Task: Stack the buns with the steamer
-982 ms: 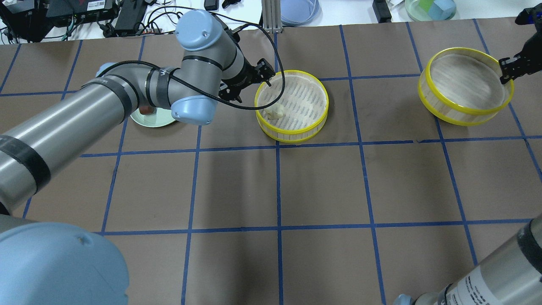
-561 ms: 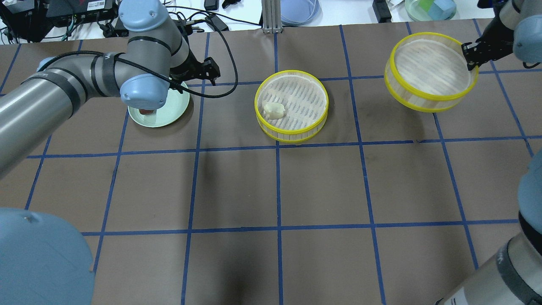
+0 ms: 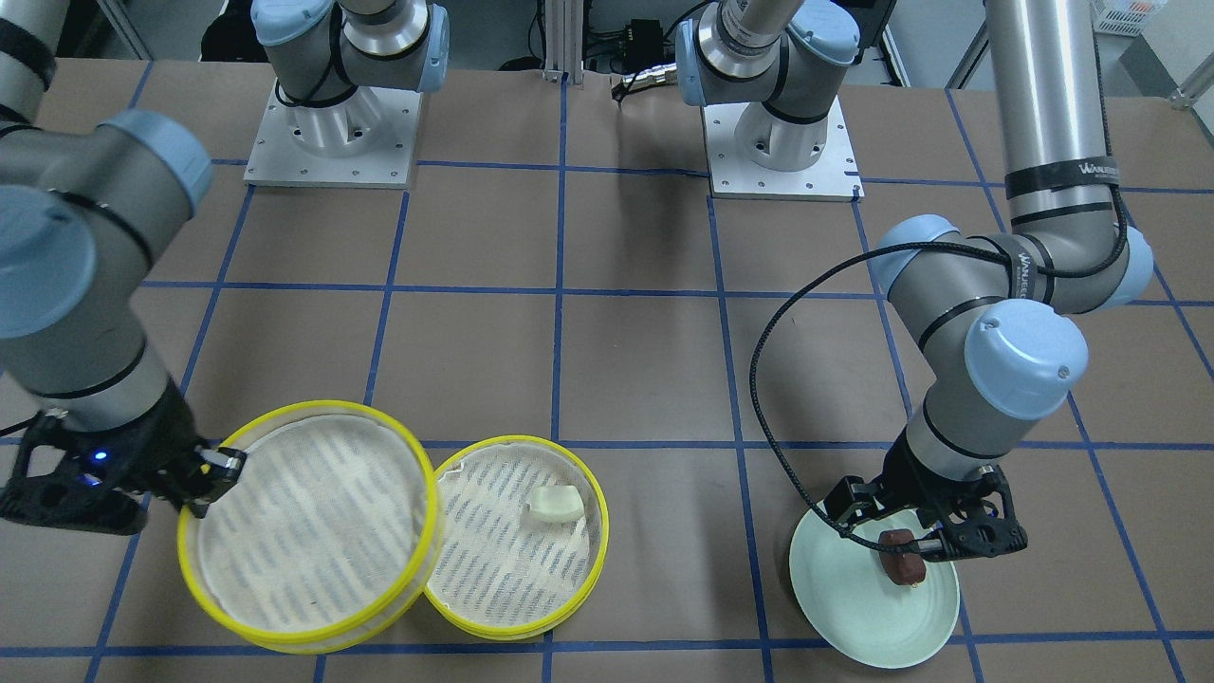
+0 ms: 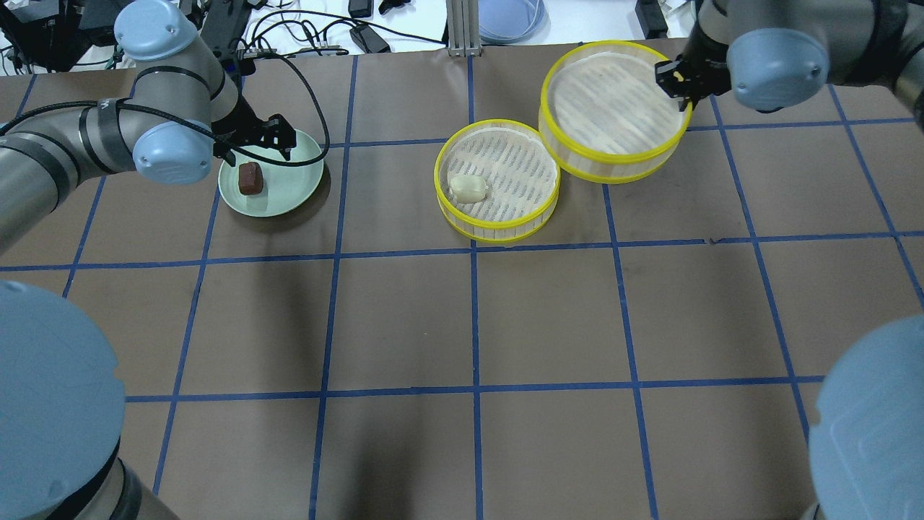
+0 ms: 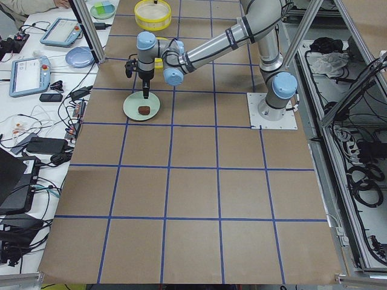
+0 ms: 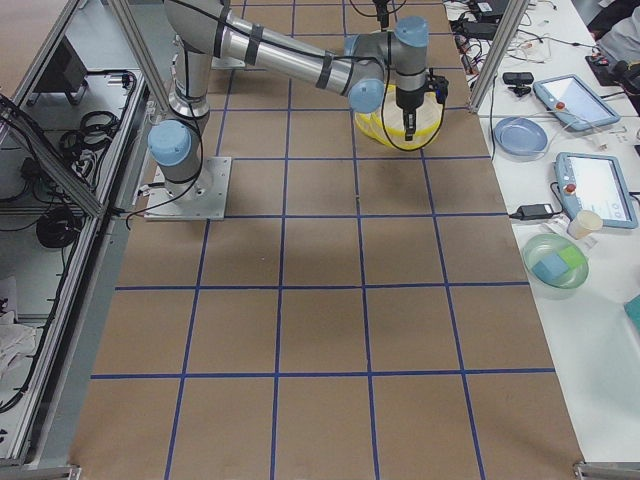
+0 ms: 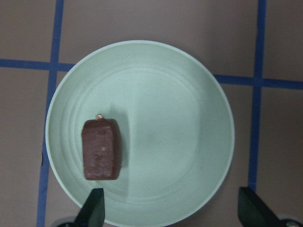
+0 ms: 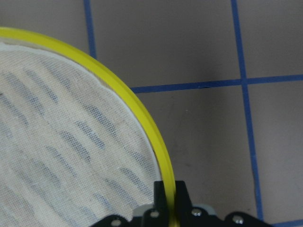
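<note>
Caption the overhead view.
Right gripper holds empty tray beside second tray with white bun; left gripper open above brown bun.

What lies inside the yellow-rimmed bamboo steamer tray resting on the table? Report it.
One cream-white blocky bun lies on that tray's white striped mesh liner. The second yellow-rimmed tray, held above, covers a sliver at its edge.

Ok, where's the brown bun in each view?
Front-facing: bun lower right, on the green plate.
Overhead: bun upper left, on the plate.
Exterior left: bun upper left, tiny, on the plate.
Exterior right: not visible.
Left wrist: bun left of centre.
Right wrist: not in it.
Shared landmark: the green plate.
</note>
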### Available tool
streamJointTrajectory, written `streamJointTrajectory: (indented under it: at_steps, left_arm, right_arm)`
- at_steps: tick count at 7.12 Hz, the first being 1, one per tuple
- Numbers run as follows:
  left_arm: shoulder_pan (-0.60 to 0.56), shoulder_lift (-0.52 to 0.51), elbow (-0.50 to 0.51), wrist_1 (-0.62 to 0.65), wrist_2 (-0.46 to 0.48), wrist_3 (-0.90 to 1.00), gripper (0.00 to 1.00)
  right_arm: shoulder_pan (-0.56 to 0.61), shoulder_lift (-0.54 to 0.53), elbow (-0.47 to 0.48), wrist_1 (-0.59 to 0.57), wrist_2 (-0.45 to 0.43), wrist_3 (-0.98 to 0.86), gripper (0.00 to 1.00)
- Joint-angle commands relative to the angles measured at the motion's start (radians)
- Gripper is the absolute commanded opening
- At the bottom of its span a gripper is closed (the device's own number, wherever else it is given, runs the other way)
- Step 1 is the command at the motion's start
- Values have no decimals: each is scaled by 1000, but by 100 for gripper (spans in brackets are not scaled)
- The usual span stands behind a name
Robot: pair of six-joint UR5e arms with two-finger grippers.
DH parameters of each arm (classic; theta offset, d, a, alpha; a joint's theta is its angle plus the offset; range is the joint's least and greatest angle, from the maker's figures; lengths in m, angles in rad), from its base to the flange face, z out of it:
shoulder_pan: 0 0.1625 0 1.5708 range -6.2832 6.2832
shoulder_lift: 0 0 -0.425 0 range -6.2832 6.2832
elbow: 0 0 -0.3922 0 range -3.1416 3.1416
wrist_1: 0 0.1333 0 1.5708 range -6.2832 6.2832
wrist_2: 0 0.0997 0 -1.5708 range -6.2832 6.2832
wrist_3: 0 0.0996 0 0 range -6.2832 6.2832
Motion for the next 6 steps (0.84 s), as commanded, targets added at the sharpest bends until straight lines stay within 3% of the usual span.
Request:
streamJointTrajectory:
  at_steps: [1, 4, 5, 6]
  left_arm:
    - [37, -56, -9, -2, -2, 16, 100]
    - [55, -120, -9, 11, -4, 25, 100]
    - [64, -123, -6, 17, -12, 23, 82]
    - [66, -128, -5, 18, -6, 31, 32]
  right_arm:
    - [143, 1, 11, 10, -1, 183, 0]
    - [185, 49, 37, -28, 5, 196, 0]
    - [185, 51, 42, -30, 4, 194, 0]
    - [185, 51, 42, -33, 5, 217, 0]
